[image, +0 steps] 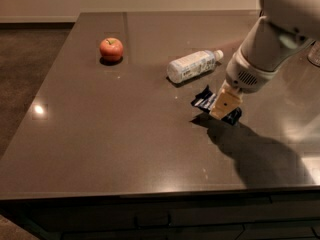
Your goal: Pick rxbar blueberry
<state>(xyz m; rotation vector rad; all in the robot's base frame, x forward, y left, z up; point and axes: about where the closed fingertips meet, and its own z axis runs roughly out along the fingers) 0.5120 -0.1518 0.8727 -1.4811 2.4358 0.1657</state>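
The rxbar blueberry (203,100), a small dark blue wrapper with pale lettering, is in the right middle of the dark table (115,139). My gripper (223,107) comes down from the upper right on the white arm and is shut across the bar's middle. A tan finger (225,104) covers the bar's centre, and the wrapper's ends stick out on either side. The bar hangs slightly above the tabletop, with its shadow just below and to the left.
A clear plastic bottle with a white label (192,65) lies on its side just behind the bar. A red apple (111,49) stands at the far left. A clear object (315,54) shows at the right edge. The table's front edge is near.
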